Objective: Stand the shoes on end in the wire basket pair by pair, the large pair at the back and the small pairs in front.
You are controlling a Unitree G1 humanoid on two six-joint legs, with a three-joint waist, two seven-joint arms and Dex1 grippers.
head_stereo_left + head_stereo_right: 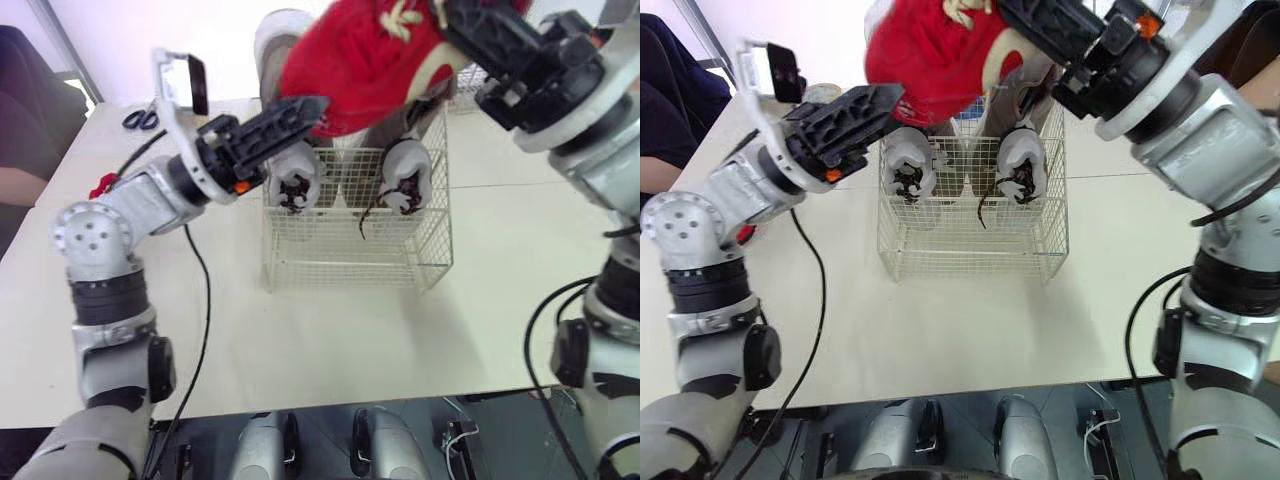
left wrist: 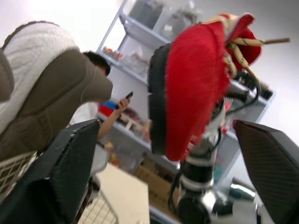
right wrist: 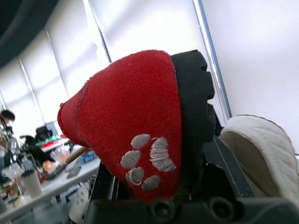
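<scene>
A red fleece shoe [image 1: 360, 60] with a black sole and a paw print [image 3: 145, 161] hangs above the wire basket [image 1: 350, 262], with my right gripper [image 1: 462, 35] shut on it. Two small white shoes [image 1: 295, 178] [image 1: 405, 180] stand on end in the basket's middle. Behind them a large white shoe [image 1: 278, 45] with a brown part [image 2: 56, 93] stands at the back. My left gripper [image 1: 283, 122] is open, just left of the red shoe and over the basket's left rim, holding nothing.
Scissors [image 1: 142, 119] lie at the table's far left. A small red item [image 1: 103, 185] rests beside my left arm, and a black cable [image 1: 200, 290] trails over the table. A seated person [image 1: 30, 120] is at the left edge.
</scene>
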